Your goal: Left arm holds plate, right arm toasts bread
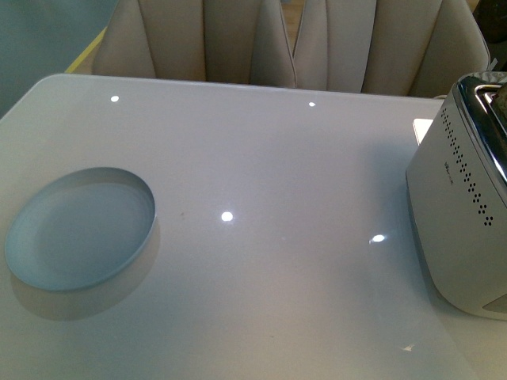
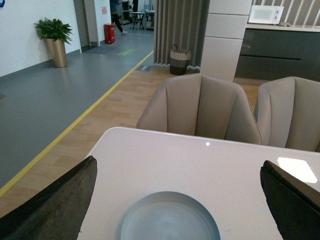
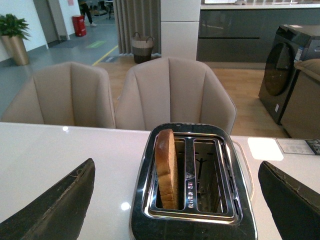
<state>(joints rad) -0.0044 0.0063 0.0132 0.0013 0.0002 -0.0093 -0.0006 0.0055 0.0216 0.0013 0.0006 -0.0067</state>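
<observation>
Item 1, my left pincer [image 2: 175, 200]: fingers [image 2: 55, 205] stood wide apart, nothing between them, held above the bench [image 1: 261, 158] and aimed across it toward the chairs [image 2: 200, 107]. The arm itself did not show in the front view.

Item 2, plate [image 1: 79, 228]: round, pale blue-grey, shallow upright rim, empty, resting flat on the left part of the white bench. In my left wrist view the plate [image 2: 170, 220] lay below and between the two spread fingers, touched by neither.

Item 3, toaster [image 1: 463, 214]: white body with rows of small holes, chrome top, standing at the right edge of the bench, well apart from the plate.

Item 4, bread [image 3: 166, 167]: one slice of brown bread with darker crust, standing upright on edge in one of the toaster's [image 3: 192, 185] two slots, its top rising above the chrome. The other slot was empty.

Item 5, my right pincer [image 3: 175, 200]: fingers [image 3: 52, 205] likewise spread wide and empty, poised above the toaster, clear of the bread. Arm out of the front view.
</observation>
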